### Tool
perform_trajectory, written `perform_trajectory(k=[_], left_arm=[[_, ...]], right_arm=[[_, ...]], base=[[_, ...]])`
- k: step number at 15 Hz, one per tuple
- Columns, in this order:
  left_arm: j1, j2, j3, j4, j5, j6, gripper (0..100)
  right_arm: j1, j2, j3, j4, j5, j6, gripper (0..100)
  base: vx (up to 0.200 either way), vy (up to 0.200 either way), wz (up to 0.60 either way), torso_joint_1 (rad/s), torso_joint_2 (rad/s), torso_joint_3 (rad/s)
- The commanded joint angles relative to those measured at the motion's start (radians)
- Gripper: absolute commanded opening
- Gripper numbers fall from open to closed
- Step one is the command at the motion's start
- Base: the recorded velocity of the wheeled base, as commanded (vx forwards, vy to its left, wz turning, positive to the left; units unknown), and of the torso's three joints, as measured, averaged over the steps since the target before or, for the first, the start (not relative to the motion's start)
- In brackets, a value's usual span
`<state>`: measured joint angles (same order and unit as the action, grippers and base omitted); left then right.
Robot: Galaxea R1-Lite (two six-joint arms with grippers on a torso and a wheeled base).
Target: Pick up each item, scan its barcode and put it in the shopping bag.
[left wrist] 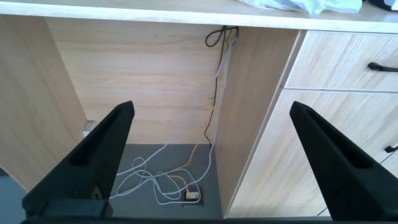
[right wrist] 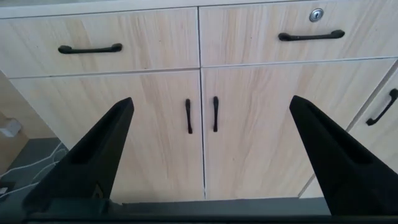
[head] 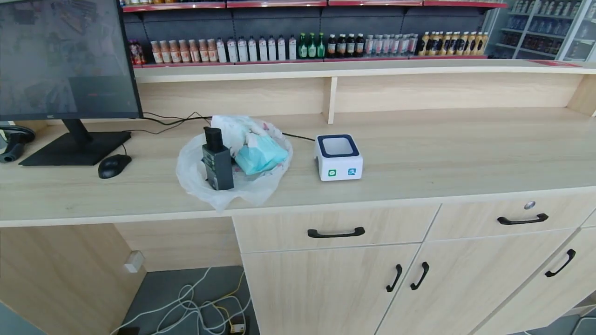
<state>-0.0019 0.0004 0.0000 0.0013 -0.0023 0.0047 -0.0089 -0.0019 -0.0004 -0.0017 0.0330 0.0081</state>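
Head view: dark bottle [head: 218,163] in shopping bag [head: 193,179], label print illegible.

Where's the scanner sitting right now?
In the head view the white scanner stands on the counter near its middle, just right of the shopping bag and not touching it.

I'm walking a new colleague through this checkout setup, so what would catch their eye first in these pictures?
First, the crumpled clear shopping bag on the wooden counter, with a dark bottle upright and a teal pack lying in it. Right of it sits the white scanner, and a large monitor stands at the counter's left end. The left gripper and right gripper are open, below the countertop.
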Motion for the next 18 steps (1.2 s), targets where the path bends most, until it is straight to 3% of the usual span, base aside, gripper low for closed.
perform_trajectory(k=[1, 8, 11, 18], left_arm=[[0.000, 0.000, 0.000, 0.000, -0.001, 0.000, 100], [0.000, 0.000, 0.000, 0.000, 0.001, -0.002, 100], [0.000, 0.000, 0.000, 0.000, -0.001, 0.001, 100], [0.000, 0.000, 0.000, -0.003, 0.001, -0.011, 100]], right_arm=[[0.000, 0.002, 0.000, 0.000, 0.001, -0.003, 100], [0.000, 0.002, 0.000, 0.000, 0.001, -0.008, 100], [0.001, 0.002, 0.000, 0.000, 0.001, -0.008, 100], [0.001, 0.002, 0.000, 0.000, 0.001, -0.002, 100]], base=[[0.000, -0.200, 0.00, 0.002, 0.00, 0.007], [0.000, -0.200, 0.00, 0.002, 0.00, 0.002], [0.000, 0.000, 0.00, 0.000, 0.00, 0.000], [-0.200, 0.000, 0.00, 0.001, 0.01, 0.001]])
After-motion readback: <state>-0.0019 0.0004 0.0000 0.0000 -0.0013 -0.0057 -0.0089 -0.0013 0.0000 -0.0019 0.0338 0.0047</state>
